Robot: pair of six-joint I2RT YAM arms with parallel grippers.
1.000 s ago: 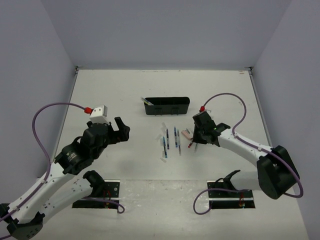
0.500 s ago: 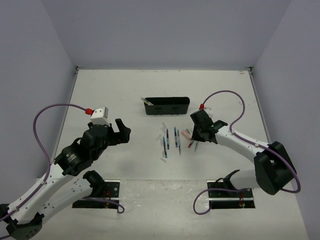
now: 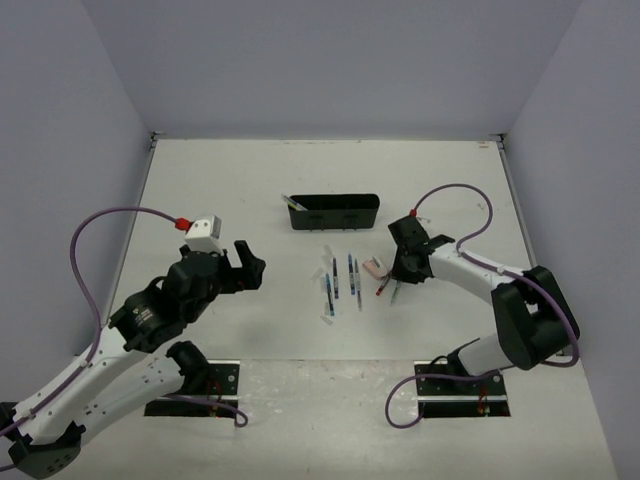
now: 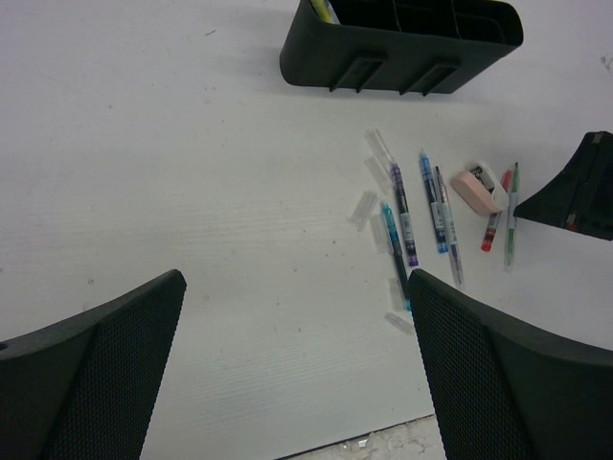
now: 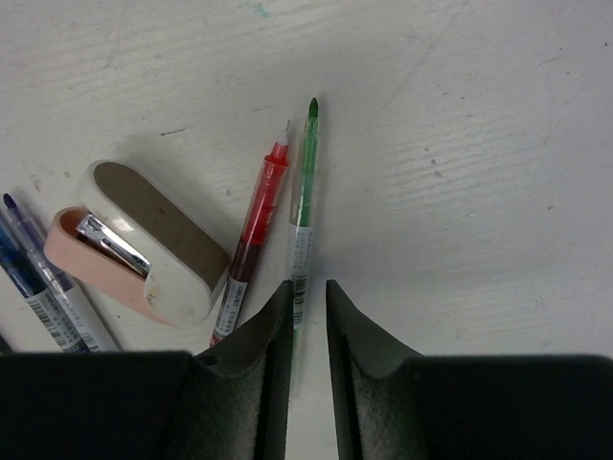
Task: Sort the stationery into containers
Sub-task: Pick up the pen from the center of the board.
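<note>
- The black organizer tray is standing at the far side of the table, beyond the loose pens, with one yellow-green pen leaning in its left end compartment.
- The left gripper is hanging wide open, well apart from the pens. The right arm is the nearer one.
- The right gripper is sitting over the right end of the row, jaws narrow but not pinching.
- The pinkish-white stapler is lying just left of the red pen.
- The green pen is lying beside the red one, its long axis running straight out through the finger gap and its near end passing between the fingers.
- That near end is being hidden by the fingers, so fingertip height above the table is hard to judge.
</note>
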